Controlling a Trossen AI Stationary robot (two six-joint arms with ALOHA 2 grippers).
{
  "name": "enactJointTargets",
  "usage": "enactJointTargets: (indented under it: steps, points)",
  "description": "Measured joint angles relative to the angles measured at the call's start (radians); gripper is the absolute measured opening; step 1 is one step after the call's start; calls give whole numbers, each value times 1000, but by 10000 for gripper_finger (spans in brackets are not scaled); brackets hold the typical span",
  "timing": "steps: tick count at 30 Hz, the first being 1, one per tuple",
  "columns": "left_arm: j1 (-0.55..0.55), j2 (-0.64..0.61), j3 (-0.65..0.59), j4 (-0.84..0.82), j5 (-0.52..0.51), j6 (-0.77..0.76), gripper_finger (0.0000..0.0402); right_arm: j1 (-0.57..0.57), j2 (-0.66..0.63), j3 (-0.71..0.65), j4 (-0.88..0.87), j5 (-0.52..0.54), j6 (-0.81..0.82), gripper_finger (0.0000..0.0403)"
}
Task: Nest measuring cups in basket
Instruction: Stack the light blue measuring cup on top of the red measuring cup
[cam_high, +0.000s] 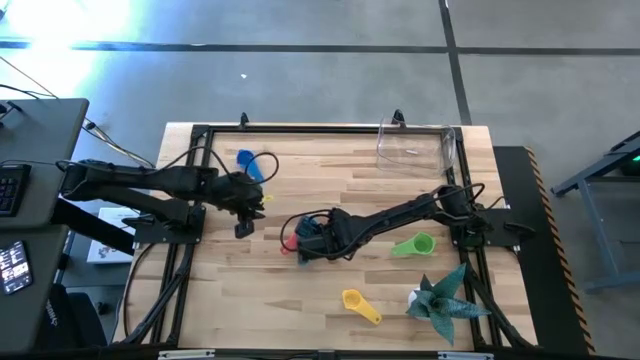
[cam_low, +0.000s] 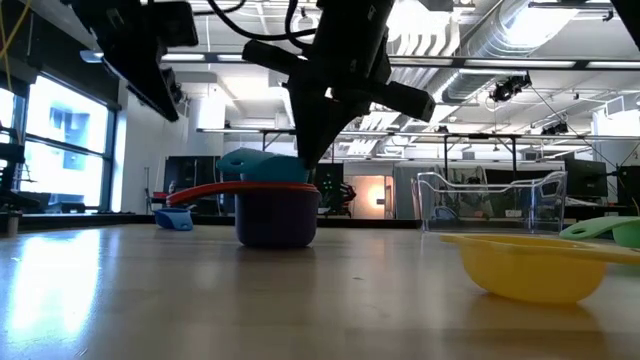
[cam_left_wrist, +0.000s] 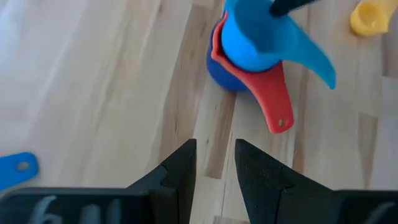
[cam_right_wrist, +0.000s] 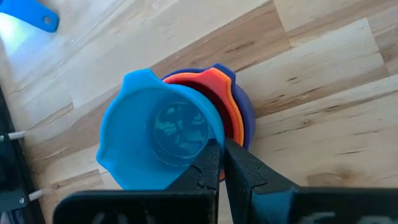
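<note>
Stack: a purple cup sits on the wooden counter just left of centre in the high view, with a red cup and an orange cup nested inside it — only their rims and the red one's flat handle show.
Teal cup: the teal cup is tilted over the top of the stack, its rim pinched; it is round, glossy, with a short handle.
Right gripper: the right gripper hangs over the stack, fingers closed on the wall of the teal cup.
Left gripper: the left gripper hovers to the left of the stack, fingers slightly parted and holding nothing.
Blue cup: the blue cup lies alone on the counter in the upper left of the high view, well apart from the stack.
Green cup: the green cup lies right of centre, beside the right arm.
Yellow cup: the yellow cup rests at lower centre — large in the low view's right foreground.
Basket: the clear basket stands at the upper right of the counter; whether anything is in it I cannot tell.
Plant: a teal spiky plant stands at lower right.
</note>
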Motion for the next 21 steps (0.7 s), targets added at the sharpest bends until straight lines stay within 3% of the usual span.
enactJointTargets:
  steps: [8,21]
  points:
    - [0,80,-99,146,47,-35,101,2,-6,20,-9,21,0,1]
    - [0,255,-117,335,199,-42,101,4,-6,61,-78,49,0,1]
